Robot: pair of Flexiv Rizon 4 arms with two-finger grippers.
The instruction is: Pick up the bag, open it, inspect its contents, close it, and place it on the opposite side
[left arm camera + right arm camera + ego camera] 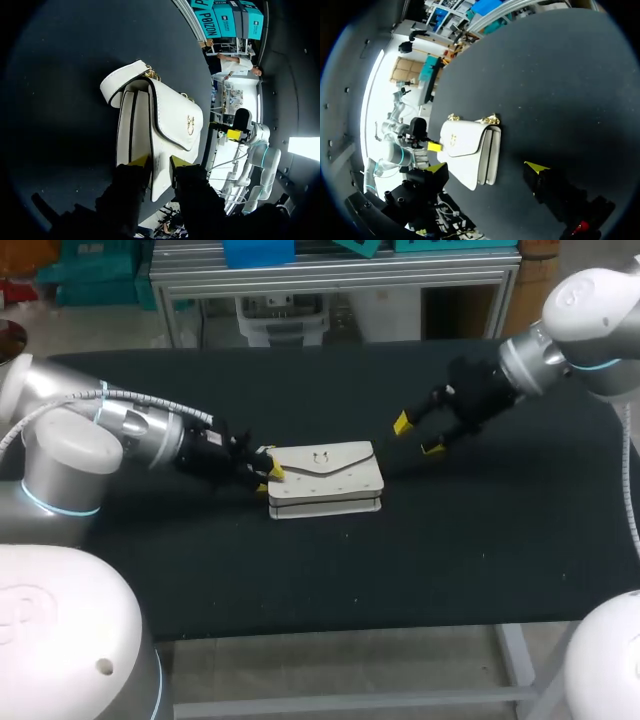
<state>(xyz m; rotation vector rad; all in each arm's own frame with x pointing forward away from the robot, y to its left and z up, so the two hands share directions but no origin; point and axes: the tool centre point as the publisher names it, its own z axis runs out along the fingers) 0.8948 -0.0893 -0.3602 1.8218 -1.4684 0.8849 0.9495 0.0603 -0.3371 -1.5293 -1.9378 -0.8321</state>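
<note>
Left jaws pinch the left end of the white bag (325,478), one yellow fingertip (141,161) on each side of its edge. Flap down, the bag lies flat at mid-frame on the dark surface (480,540). Right jaws hang spread and empty, yellow tips (402,423) apart, upper right of the bag

Dim, even light falls on the black table (300,570), where the white bag (325,478) shows brightest and lays a soft shadow alongside. In both wrist views, glare burns white beyond the table's edge.
</note>
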